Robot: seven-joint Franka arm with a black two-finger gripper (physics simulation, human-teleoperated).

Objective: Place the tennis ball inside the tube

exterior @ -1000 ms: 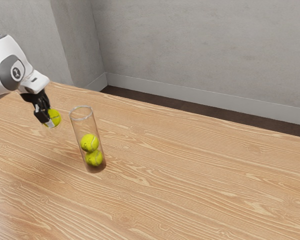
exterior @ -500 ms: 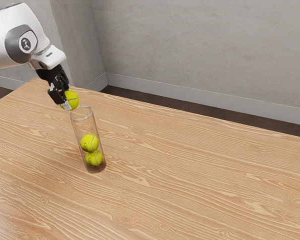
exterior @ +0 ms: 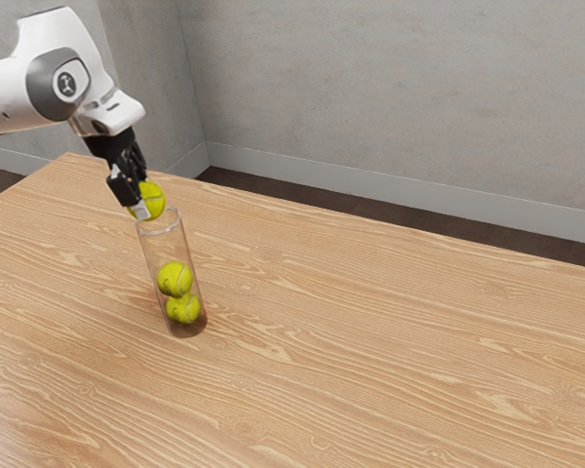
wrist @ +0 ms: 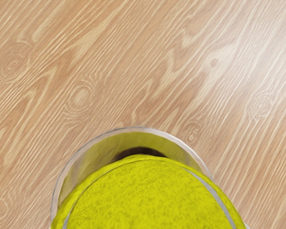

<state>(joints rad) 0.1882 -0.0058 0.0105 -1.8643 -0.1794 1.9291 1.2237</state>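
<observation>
In the exterior view my gripper (exterior: 141, 203) is shut on a yellow-green tennis ball (exterior: 153, 200), right at the mouth of a clear upright tube (exterior: 180, 252). The ball overlaps the far upper-left part of the rim there. Two more balls are stacked inside the tube, an upper ball (exterior: 175, 279) and a lower ball (exterior: 183, 309). In the wrist view the held ball (wrist: 148, 195) covers much of the tube's mouth, with the rim (wrist: 133, 129) curving around it. Whether ball and rim touch, I cannot tell.
The tube stands on a wood-grain table (exterior: 370, 331). The table's far edge runs below a grey wall (exterior: 400, 97) with a pale baseboard.
My hand has carried the ball up and toward the exterior view's right, to the tube's mouth, dropping very slightly over the last half second. The tube and its two balls have stayed put.
</observation>
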